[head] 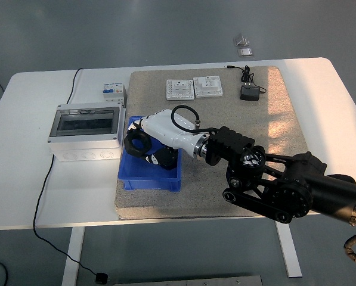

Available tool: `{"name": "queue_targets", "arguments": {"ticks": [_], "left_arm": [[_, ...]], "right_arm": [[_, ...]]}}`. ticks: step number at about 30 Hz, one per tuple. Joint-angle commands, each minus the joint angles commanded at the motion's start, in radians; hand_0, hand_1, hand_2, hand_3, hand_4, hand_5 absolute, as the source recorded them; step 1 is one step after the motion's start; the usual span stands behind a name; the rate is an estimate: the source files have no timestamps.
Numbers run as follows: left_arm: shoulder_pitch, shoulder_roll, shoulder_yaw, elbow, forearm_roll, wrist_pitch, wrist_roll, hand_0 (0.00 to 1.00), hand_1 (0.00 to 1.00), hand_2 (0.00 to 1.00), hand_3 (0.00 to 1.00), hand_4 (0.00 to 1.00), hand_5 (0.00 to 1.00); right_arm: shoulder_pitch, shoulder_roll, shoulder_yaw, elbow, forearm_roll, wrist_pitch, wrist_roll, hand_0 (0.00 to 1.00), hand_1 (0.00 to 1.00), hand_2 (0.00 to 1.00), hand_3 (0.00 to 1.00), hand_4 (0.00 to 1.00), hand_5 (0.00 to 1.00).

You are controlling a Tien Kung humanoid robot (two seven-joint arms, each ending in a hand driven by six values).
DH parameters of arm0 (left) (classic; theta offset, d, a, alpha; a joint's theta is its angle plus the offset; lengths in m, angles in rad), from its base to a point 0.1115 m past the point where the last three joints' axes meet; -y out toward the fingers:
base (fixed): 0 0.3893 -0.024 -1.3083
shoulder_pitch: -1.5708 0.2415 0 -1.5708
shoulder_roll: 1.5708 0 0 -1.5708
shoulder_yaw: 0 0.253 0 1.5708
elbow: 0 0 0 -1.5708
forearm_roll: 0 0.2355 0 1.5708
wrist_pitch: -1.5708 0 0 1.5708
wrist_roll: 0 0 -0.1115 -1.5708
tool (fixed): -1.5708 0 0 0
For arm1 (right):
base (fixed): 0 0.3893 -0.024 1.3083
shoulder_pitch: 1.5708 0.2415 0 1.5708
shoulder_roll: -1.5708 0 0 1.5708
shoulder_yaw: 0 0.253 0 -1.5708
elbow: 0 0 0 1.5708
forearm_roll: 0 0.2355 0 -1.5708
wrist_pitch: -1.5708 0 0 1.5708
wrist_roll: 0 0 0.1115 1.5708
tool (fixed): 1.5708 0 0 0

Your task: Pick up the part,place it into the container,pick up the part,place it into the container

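Observation:
My right hand [139, 146], white with black fingers, reaches in from the lower right and hovers over the left half of the blue container [149, 182]. Its fingers are shut on a black ring-shaped part [135, 143], held just above the container's left wall. Under the hand, inside the container, a dark shape [164, 159] shows where a second black part lay; the hand covers most of it. My left arm is out of the picture.
A grey electrical box [85, 131] with a clear lid stands left of the container, with a small circuit breaker [112, 91] behind it. Two white socket plates [179, 89] [208, 86] and a black power adapter [249, 93] lie at the back of the grey mat [273, 119].

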Motion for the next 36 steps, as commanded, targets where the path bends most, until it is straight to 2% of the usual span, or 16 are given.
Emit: {"name": "queue_targets", "arguments": {"ticks": [2,3,8,9,14,15,19,20,21,26,27,29,33,36], "left_arm": [[0.001,0.000,-0.002,0.000,0.002,0.000,0.000,0.739,0.713,0.687,0.780,0.845,0.998],[0.001,0.001,-0.002,0.000,0.003,0.000,0.001,0.740,0.713,0.687,0.780,0.845,0.998],[0.003,0.001,-0.003,0.000,0.006,-0.001,0.001,0.740,0.713,0.687,0.780,0.845,0.998],[0.003,0.001,-0.004,0.000,0.006,-0.001,0.002,0.739,0.713,0.687,0.780,0.845,0.998],[0.005,0.000,0.001,0.000,0.000,0.000,0.001,0.739,0.713,0.687,0.780,0.845,0.998],[0.005,0.000,0.002,0.000,-0.002,0.000,0.001,0.740,0.713,0.687,0.780,0.848,0.998],[0.004,-0.001,0.002,0.000,-0.002,0.000,0.001,0.740,0.713,0.687,0.780,0.848,0.998],[0.004,-0.001,0.002,0.000,-0.002,0.000,0.001,0.740,0.713,0.687,0.780,0.848,0.998],[0.004,-0.001,0.002,0.000,-0.002,0.000,0.001,0.740,0.713,0.686,0.779,0.848,0.998],[0.004,0.000,-0.001,0.000,0.002,-0.001,0.001,0.740,0.713,0.686,0.779,0.848,0.998],[0.004,0.001,-0.002,0.000,0.003,-0.001,0.002,0.739,0.712,0.686,0.779,0.850,0.998],[0.004,0.001,-0.004,0.000,0.004,-0.001,0.002,0.739,0.712,0.686,0.779,0.850,0.998],[0.004,0.002,-0.007,0.000,0.007,0.000,0.003,0.740,0.712,0.686,0.779,0.848,0.998],[0.003,0.003,-0.008,0.000,0.007,0.000,0.002,0.740,0.712,0.686,0.779,0.848,0.998]], "right_arm": [[-0.004,0.001,0.010,-0.002,-0.011,0.004,-0.010,0.274,0.216,0.545,0.601,0.163,0.002],[-0.007,0.000,0.014,-0.003,-0.012,0.004,-0.014,0.293,0.235,0.564,0.689,0.249,0.002],[-0.032,-0.022,0.068,0.006,0.032,-0.035,-0.022,0.293,0.235,0.564,0.689,0.249,0.002],[-0.037,-0.027,0.082,0.009,0.041,-0.046,-0.020,0.283,0.240,0.555,0.787,0.464,0.038],[-0.065,-0.052,0.143,0.009,0.115,-0.110,0.008,0.283,0.240,0.555,0.787,0.464,0.038],[-0.068,-0.055,0.147,0.006,0.128,-0.124,0.018,0.263,0.225,0.523,0.998,0.631,0.106],[-0.073,-0.056,0.120,-0.006,0.149,-0.147,0.038,0.263,0.225,0.523,0.998,0.631,0.106],[-0.074,-0.055,0.111,-0.006,0.150,-0.146,0.039,0.263,0.225,0.523,0.998,0.631,0.106],[-0.074,-0.053,0.101,-0.006,0.150,-0.146,0.039,0.264,0.225,0.484,0.998,0.676,0.128],[-0.070,-0.043,0.044,0.000,0.146,-0.139,0.038,0.264,0.225,0.484,0.998,0.676,0.128],[-0.068,-0.041,0.037,0.001,0.140,-0.137,0.036,0.267,0.225,0.481,0.959,0.697,0.147],[-0.062,-0.036,0.025,0.002,0.116,-0.129,0.030,0.267,0.225,0.481,0.959,0.697,0.147],[-0.050,-0.027,0.012,0.003,0.045,-0.089,0.005,0.274,0.228,0.503,0.940,0.706,0.142],[-0.038,-0.021,0.005,0.008,-0.017,-0.034,-0.031,0.274,0.228,0.503,0.940,0.706,0.142]]}}
